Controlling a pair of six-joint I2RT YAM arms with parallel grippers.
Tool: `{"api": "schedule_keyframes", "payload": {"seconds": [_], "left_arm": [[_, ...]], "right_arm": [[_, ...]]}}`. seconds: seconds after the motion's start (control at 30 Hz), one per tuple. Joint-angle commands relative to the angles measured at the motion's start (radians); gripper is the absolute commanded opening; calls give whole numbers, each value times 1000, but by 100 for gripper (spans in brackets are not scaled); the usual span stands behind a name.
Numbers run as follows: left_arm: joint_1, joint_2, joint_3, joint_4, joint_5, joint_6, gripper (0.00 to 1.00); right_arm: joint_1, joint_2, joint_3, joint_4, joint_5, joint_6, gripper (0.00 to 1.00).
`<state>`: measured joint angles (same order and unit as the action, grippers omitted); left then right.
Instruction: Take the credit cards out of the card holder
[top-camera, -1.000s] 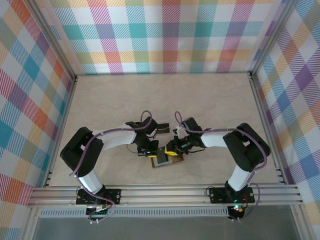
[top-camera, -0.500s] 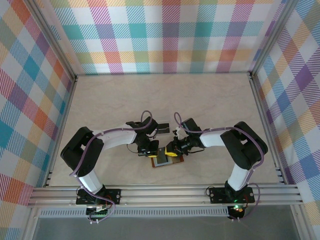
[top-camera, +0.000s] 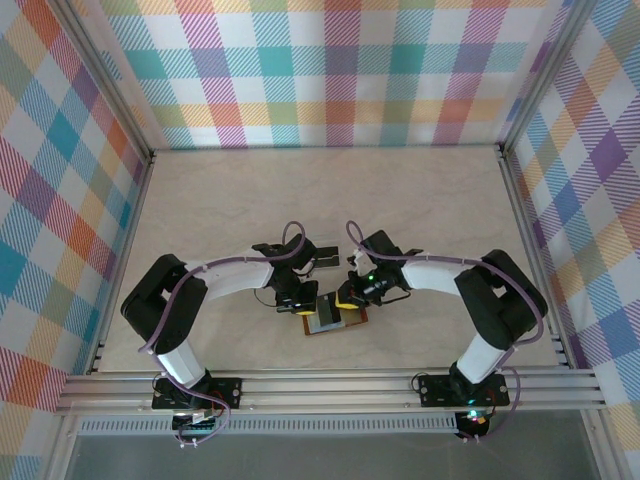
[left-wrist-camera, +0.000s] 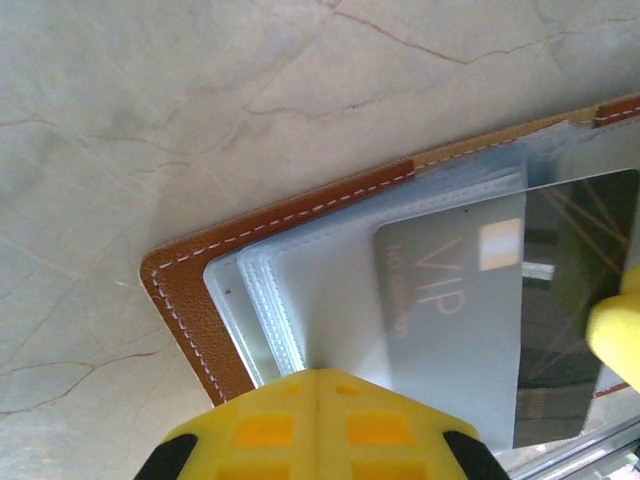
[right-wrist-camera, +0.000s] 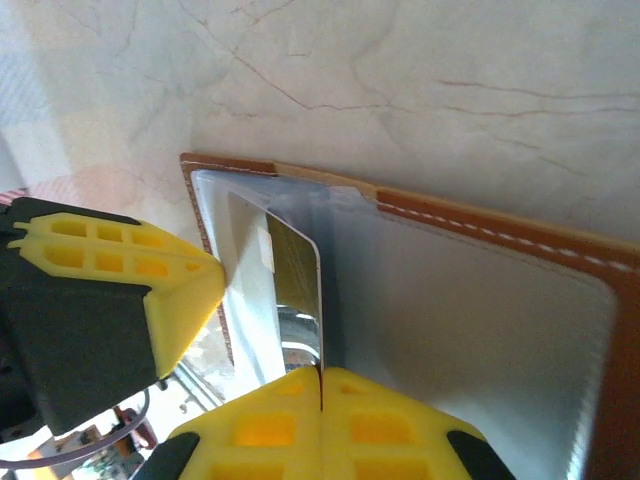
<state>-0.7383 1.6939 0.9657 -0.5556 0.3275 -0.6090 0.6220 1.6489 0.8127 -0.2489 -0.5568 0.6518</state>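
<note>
left gripper: arm elbowed low, in from 9 o'clock, jaws closed together
right gripper: in from 3 o'clock, pinching credit card edge
card holder: open at 6 o'clock on table

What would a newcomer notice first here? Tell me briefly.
Two yellow-tipped tools meet over an open brown wallet near the front edge of the table. The right tool pinches a grey VIP card at the wallet's clear pockets. The left tool clamps the edge of those pockets.
</note>
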Motion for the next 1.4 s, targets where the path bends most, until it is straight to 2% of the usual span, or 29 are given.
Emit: {"api": "schedule_keyframes", "payload": {"seconds": [0.0,0.6,0.73,0.87,1.1,1.37], "left_arm": [[-21,38,-49,-102,-97,8,0],[-21,-7,-42,-111,-130,23,0],[-20,2,-31,-101,-100,25,0],[-21,-8,-30,-84,-79,30,0],[-21,-2,-32,-66,-65,36,0],[-21,-27,-41,-67,-83,44,0]], "right_arm": [[-1,-33,42,-185,112,-87,5],[9,-51,77,-289,228,-108,4],[16,-40,96,-277,200,-99,4],[43,-27,95,-194,101,-55,5],[77,-24,89,-148,87,-1,13],[83,-69,101,-200,148,-4,5]]}}
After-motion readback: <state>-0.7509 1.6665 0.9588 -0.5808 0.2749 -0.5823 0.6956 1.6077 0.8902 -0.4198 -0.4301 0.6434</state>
